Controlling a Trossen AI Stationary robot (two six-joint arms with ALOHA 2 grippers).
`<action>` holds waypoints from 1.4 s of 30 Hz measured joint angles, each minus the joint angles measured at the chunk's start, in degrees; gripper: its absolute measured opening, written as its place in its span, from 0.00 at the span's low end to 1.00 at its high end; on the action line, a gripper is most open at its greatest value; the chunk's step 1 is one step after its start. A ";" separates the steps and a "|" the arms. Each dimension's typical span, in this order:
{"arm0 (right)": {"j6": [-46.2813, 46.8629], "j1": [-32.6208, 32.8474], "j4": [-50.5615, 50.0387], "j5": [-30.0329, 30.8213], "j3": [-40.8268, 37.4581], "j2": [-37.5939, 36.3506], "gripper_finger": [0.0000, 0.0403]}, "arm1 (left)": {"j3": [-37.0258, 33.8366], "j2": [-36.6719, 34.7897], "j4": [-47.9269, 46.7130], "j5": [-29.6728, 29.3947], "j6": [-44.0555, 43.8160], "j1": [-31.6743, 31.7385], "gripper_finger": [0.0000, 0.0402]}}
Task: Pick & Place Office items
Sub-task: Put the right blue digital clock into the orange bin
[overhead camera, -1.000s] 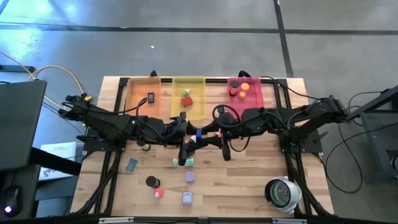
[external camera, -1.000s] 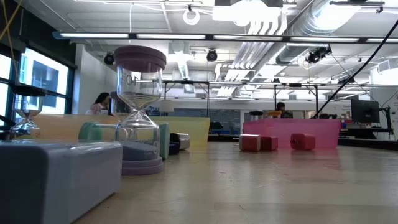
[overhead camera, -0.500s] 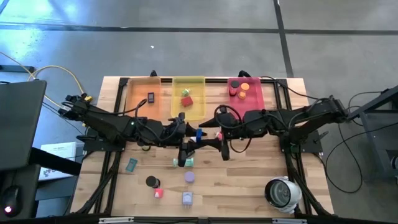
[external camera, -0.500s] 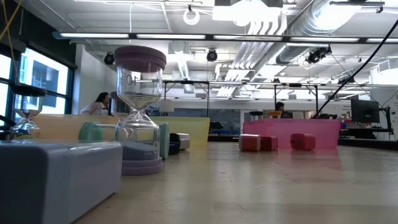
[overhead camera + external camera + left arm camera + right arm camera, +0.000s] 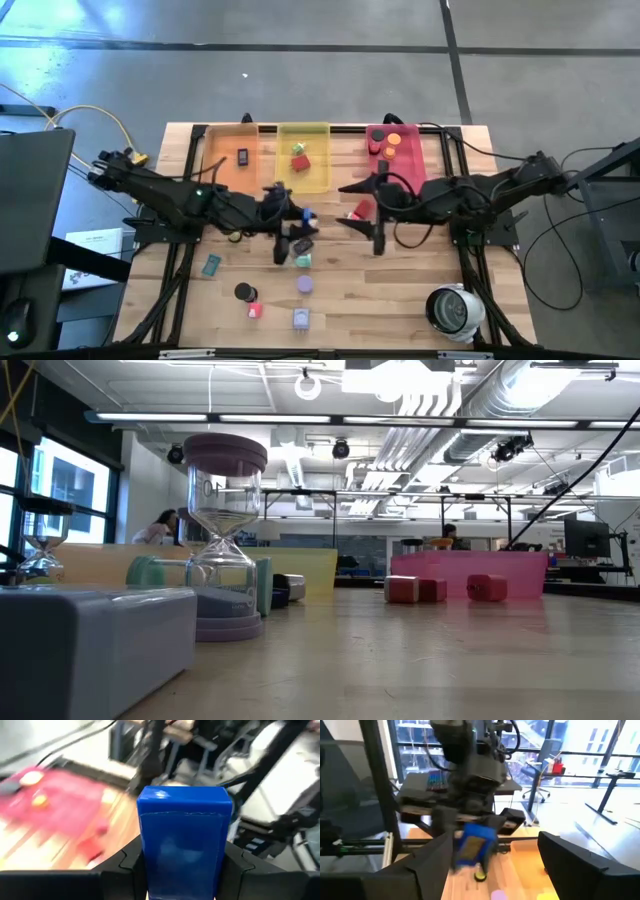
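Observation:
A blue block (image 5: 184,845) hangs above the middle of the table, with my left gripper (image 5: 300,218) shut on it. It also shows in the right wrist view as the blue block (image 5: 472,845). My right gripper (image 5: 348,205) stands open a little to the block's right, its fingers (image 5: 420,870) spread wide with nothing between them. Other office items lie on the wood: a red piece (image 5: 360,210), a teal piece (image 5: 211,265), a black disc (image 5: 243,291), a lavender disc (image 5: 304,285) and a lavender cube (image 5: 301,319). My left gripper pinches the blue block by its two opposite sides (image 5: 145,851) between its two fingers. The fingers lie nearly level and point toward the table's right. The block is lifted clear of the table and reaches out past the fingertips.
Orange (image 5: 235,155), yellow (image 5: 303,160) and pink (image 5: 395,150) trays line the far edge, the orange one with one piece in it, the others with a few. A white round device (image 5: 455,308) sits at the near right corner. A lavender hourglass (image 5: 225,530) stands close to the low camera.
The two grippers met over the table's middle with the blue block between them. My right gripper has opened, let go of the block and drawn back toward the table's right edge. My left gripper has taken hold of the block and pulled back slightly to the left.

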 joint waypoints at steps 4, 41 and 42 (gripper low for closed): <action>2.48 0.03 -2.64 0.01 0.00 -0.80 0.70 | 0.09 -4.23 -14.50 -3.08 -6.92 2.86 0.37; 6.95 -4.03 -9.92 -0.43 -0.07 -0.73 0.70 | -19.54 -8.39 -47.51 14.64 -6.11 66.66 0.36; 6.98 -4.03 -10.26 -0.43 -0.07 -0.73 0.70 | -19.54 -7.10 -47.47 15.40 -5.53 67.81 0.36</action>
